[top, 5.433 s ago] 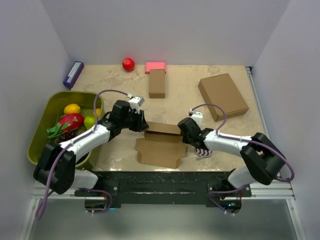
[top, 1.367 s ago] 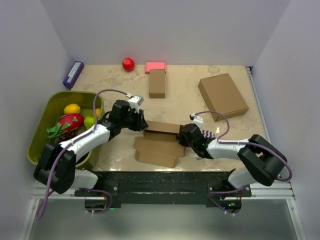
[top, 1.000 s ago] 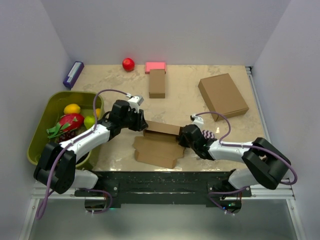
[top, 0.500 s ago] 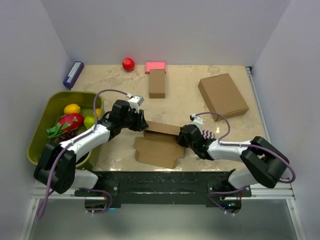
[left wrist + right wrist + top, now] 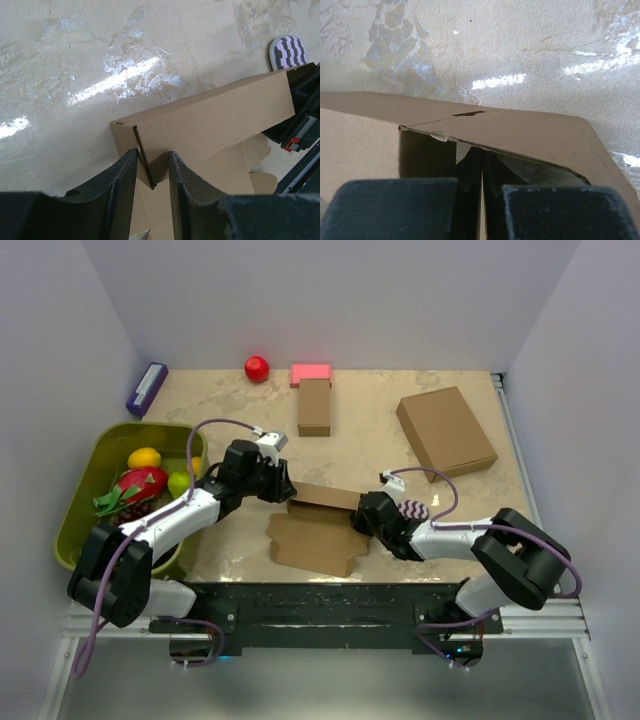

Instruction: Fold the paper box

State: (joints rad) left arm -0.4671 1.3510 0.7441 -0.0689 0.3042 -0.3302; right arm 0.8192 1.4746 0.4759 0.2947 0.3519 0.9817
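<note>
The paper box (image 5: 318,532) lies near the table's front middle as a brown die-cut sheet with its far wall folded upright. My left gripper (image 5: 284,488) is at that wall's left end. In the left wrist view its fingers (image 5: 125,170) straddle the wall's corner edge, part open. My right gripper (image 5: 358,522) is at the box's right end. It is shut, and in the right wrist view its tips (image 5: 481,165) are tucked under a raised flap of the box (image 5: 520,132), with nothing between them.
A green bin (image 5: 85,468) of fruit stands at the left. Farther back lie a narrow brown box (image 5: 314,406), a pink block (image 5: 310,372), a red ball (image 5: 257,367), a purple object (image 5: 146,389) and a larger brown box (image 5: 446,432). A striped object (image 5: 412,510) lies beside the right arm.
The right arm has slid its shut fingers left, in under the box's right end; the near flaps shifted slightly. The left gripper has kept its opening and place.
</note>
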